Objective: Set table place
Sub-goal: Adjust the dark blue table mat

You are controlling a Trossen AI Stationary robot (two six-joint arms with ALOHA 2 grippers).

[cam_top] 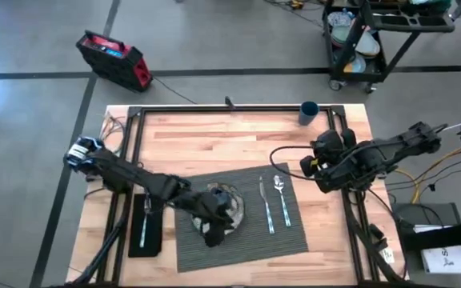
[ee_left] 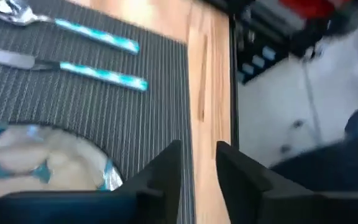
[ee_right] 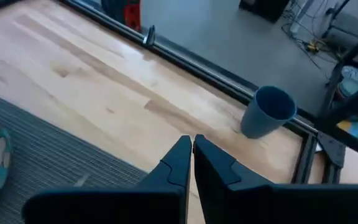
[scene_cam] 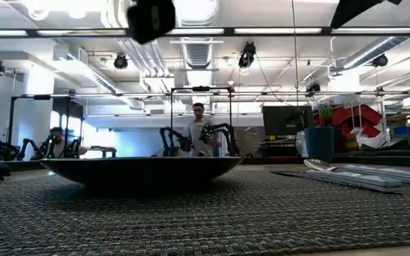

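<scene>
Now, placemat [cam_top: 242, 220] lying at about five o'clock of centre on the surface [cam_top: 214, 144], long axis running nine to three, slightly tilted. Plate [cam_top: 229, 206] on its nine-o'clock half; knife [cam_top: 266, 206] and spoon [cam_top: 282, 200] side by side at three o'clock of it, long axes pointing twelve to six. Fork [cam_top: 145, 220] on the black napkin [cam_top: 146, 226], just off the mat at nine o'clock. Blue cup [cam_top: 308, 112] well apart, up at one o'clock by the rail. Left claw [ee_left: 197, 177] over the plate's near edge, narrowly parted, holding nothing. Right claw [ee_right: 191, 158] pinched closed, empty, at three o'clock. Risk: could tip the upright cup if approached with fingers closed, or nudge the cutlery crossing over.
</scene>
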